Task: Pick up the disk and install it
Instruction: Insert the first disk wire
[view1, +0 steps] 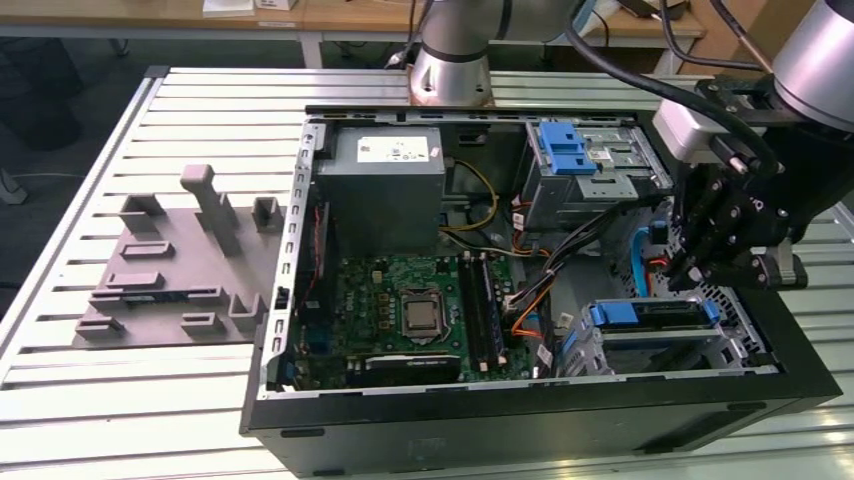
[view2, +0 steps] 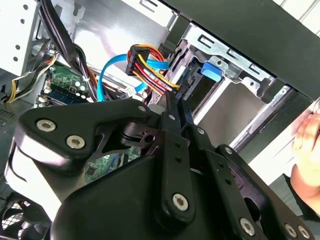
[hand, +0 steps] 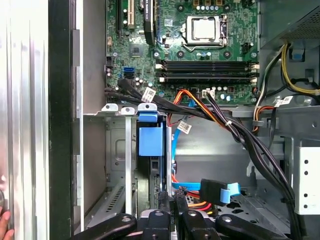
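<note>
The disk (view1: 651, 316) sits in the lower metal bay at the front corner of the open computer case, on the exterior view's right, with its blue rail on top. In the first wrist view the disk (hand: 150, 142) stands edge-on inside the bay's silver frame. Its blue tab (view2: 212, 69) also shows in the second wrist view. My black gripper (view1: 691, 272) hangs just above and behind the disk, inside the case. The gripper (hand: 171, 204) has its fingers nearly closed, most likely with something thin between them, right beside the disk's edge. The fingertips (view2: 175, 98) point at a bundle of coloured cables.
The case holds a green motherboard (view1: 407, 310), a grey power-supply box (view1: 387, 190) and an upper drive cage with a blue latch (view1: 571, 150). Blue and orange cables (hand: 210, 192) lie close to the fingers. A grey fixture plate (view1: 180, 260) lies outside the case. A hand (view2: 306, 150) rests outside the case wall.
</note>
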